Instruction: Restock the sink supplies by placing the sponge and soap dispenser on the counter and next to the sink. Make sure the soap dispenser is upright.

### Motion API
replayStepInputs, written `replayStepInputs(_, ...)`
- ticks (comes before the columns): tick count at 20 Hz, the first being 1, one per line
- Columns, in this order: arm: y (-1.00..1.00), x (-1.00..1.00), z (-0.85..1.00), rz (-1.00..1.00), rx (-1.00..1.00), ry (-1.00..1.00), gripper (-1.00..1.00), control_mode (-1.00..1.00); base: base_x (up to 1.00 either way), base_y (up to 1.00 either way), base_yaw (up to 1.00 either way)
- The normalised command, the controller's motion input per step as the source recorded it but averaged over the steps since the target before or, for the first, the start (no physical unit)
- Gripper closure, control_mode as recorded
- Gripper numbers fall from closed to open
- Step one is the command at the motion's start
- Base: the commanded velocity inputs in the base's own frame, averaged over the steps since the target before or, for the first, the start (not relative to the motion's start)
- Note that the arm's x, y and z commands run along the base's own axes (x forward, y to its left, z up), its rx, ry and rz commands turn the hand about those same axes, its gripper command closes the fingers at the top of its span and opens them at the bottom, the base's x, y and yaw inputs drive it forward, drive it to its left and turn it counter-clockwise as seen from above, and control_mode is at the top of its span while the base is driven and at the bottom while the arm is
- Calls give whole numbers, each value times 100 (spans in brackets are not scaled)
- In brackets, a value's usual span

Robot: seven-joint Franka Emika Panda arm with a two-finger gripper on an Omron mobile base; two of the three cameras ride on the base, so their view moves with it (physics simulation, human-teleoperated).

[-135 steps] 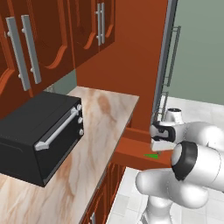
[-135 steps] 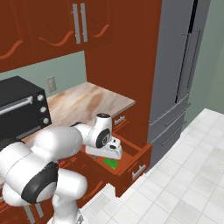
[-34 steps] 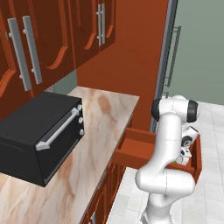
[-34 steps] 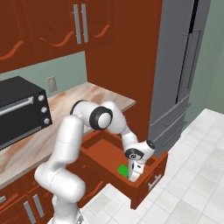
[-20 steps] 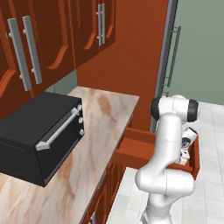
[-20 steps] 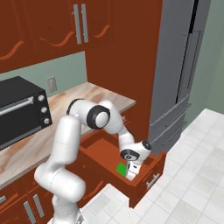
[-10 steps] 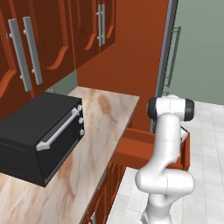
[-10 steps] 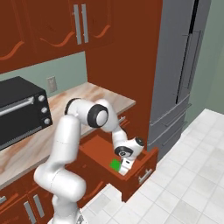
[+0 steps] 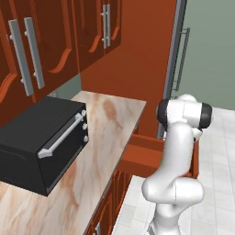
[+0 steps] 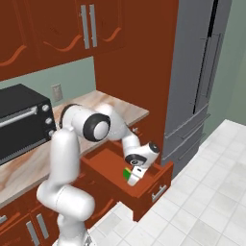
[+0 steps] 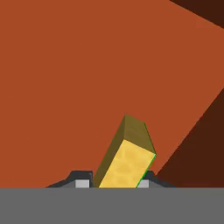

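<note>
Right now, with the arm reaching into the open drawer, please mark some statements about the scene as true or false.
1. The gripper is closed on the sponge. True.
2. The sponge lies on the counter. False; it is in the drawer, between the fingers.
3. A black toaster oven stands on the counter. True.
4. The drawer is shut. False; it is pulled out.
5. The upper cabinet doors are open. False; they are closed.

Sponge (image 11: 127, 162) looks porous and matt, with a mottled yellow face and a thin green edge. The drawer (image 10: 144, 185) is smooth reddish-brown wood with a flat finish. Counter (image 9: 98, 151) is polished beige marbled stone. Toaster oven (image 9: 41, 140) is matt black with a brushed metal handle. Fridge (image 10: 194, 72) looks like dull grey metal.
</note>
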Motion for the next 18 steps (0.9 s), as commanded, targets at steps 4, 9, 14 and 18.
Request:
replayStepInputs(4,-15,-1,96,-11,0,0,100,-100,0,0,0)
replayStepInputs(9,-2,-3,59,-12,0,0,100,-100,0,0,0)
replayStepInputs(14,-2,-71,89,-8,0,-11,100,-100,0,0,0)
replayStepInputs(18,0,-100,98,-1,0,-23,100,-100,0,0,0)
